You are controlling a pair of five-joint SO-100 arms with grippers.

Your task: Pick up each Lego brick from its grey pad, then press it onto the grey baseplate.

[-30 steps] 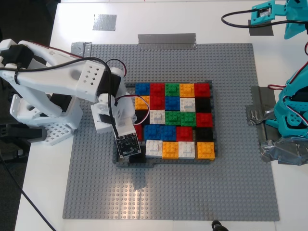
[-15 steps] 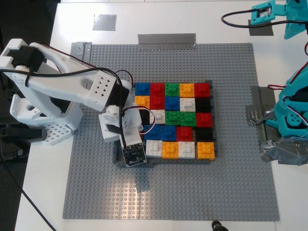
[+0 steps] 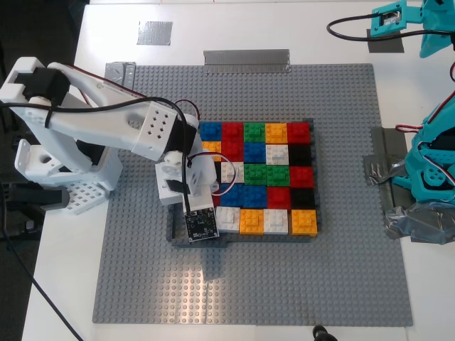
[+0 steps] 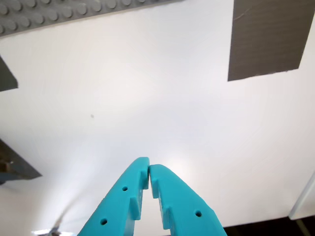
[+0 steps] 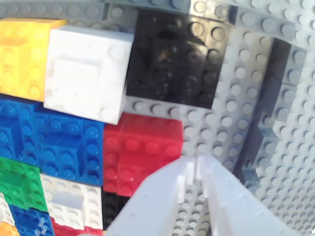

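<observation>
Many Lego bricks (image 3: 266, 177) in red, blue, green, orange, white and black stand packed in a dark-framed square on the grey baseplate (image 3: 256, 284). The white arm's camera board (image 3: 201, 224) covers the square's near-left corner and hides my second gripper there. In the second wrist view my second gripper (image 5: 192, 169) is shut and empty. It hangs over bare studs beside a red brick (image 5: 140, 152), near a black brick (image 5: 172, 59) and a white brick (image 5: 86, 71). My first gripper (image 4: 148, 169), teal, is shut and empty above the white table by a bare grey pad (image 4: 268, 37).
The teal arm (image 3: 426, 28) reaches in at the exterior view's top right, and its base (image 3: 430, 170) is taped at the right edge. Another grey pad (image 3: 154, 33) lies bare at the top left. A tape strip (image 3: 246, 59) holds the baseplate's far edge. The white arm's base (image 3: 50, 163) stands at the left.
The white arm has swung toward the exterior view's right, and its wrist now covers the brick square's near-left corner. The teal arm has not moved.
</observation>
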